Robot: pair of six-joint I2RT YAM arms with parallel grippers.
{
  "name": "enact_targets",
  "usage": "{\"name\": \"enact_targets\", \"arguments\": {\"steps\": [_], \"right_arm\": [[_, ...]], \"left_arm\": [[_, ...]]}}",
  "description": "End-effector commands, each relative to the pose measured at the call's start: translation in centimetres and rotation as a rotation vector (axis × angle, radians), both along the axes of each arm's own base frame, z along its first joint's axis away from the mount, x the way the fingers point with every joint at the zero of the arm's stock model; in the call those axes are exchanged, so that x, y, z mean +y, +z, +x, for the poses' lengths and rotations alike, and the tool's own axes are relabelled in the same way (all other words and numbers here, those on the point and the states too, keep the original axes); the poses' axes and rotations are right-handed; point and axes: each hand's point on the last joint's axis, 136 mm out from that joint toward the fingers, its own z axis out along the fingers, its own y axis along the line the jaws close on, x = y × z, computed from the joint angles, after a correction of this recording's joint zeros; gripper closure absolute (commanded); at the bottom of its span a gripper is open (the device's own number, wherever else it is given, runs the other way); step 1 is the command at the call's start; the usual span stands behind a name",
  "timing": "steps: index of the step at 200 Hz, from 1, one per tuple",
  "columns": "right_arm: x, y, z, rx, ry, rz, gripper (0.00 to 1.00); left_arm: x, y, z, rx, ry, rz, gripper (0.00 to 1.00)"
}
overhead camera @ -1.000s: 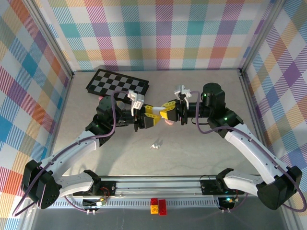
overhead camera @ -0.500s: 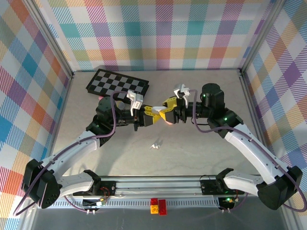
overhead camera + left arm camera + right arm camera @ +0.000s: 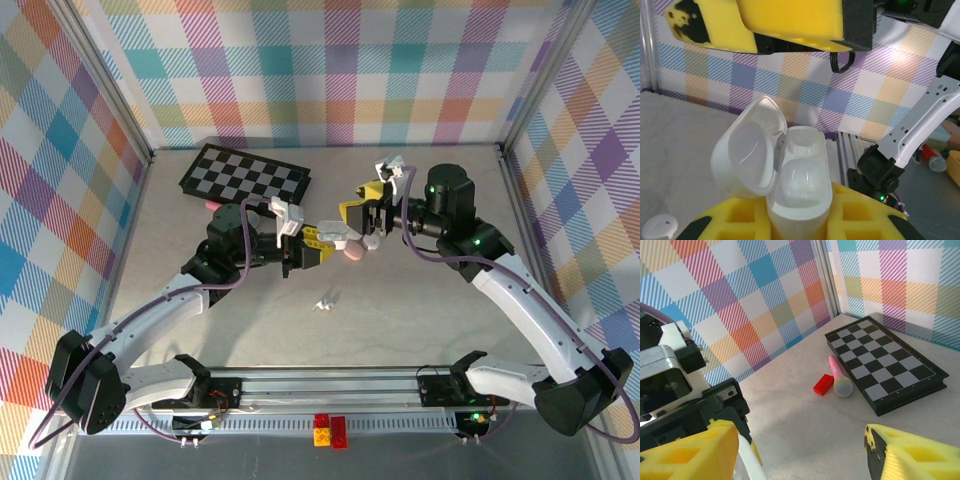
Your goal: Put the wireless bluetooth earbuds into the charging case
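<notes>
My left gripper (image 3: 318,240) is shut on a white charging case (image 3: 799,200), held upright between its yellow fingers (image 3: 865,215). The case's lid (image 3: 747,152) is flipped open to the left. Both wells look empty. My right gripper (image 3: 362,205) hovers open just right of and above the case, with nothing between its fingers (image 3: 910,452). Two tiny white earbuds (image 3: 323,303) lie on the table in front of both grippers. A pink case (image 3: 353,256) sits under the grippers.
A folded chessboard (image 3: 245,173) lies at the back left, with a pink toy microphone (image 3: 839,376) and a red brick (image 3: 823,384) beside it. Checked walls close the table on three sides. Red and yellow bricks (image 3: 329,429) sit by the front rail.
My right gripper has drawn back up and to the right, away from the open case it was pressed against. The left gripper still holds the case in about the same spot.
</notes>
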Motion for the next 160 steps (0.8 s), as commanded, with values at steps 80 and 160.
{"name": "enact_targets", "arguments": {"steps": [80,160], "right_arm": [[-5.5,-11.2,2.3,0.377,-0.408,-0.045,0.32],[-1.3,-22.4,-1.0,0.839,-0.379,-0.092,0.32]], "left_arm": [[1.6,1.2,-1.8,-0.297,0.023,0.042,1.0],[4.9,0.1,1.1,-0.262,0.231,0.005,1.0]]}}
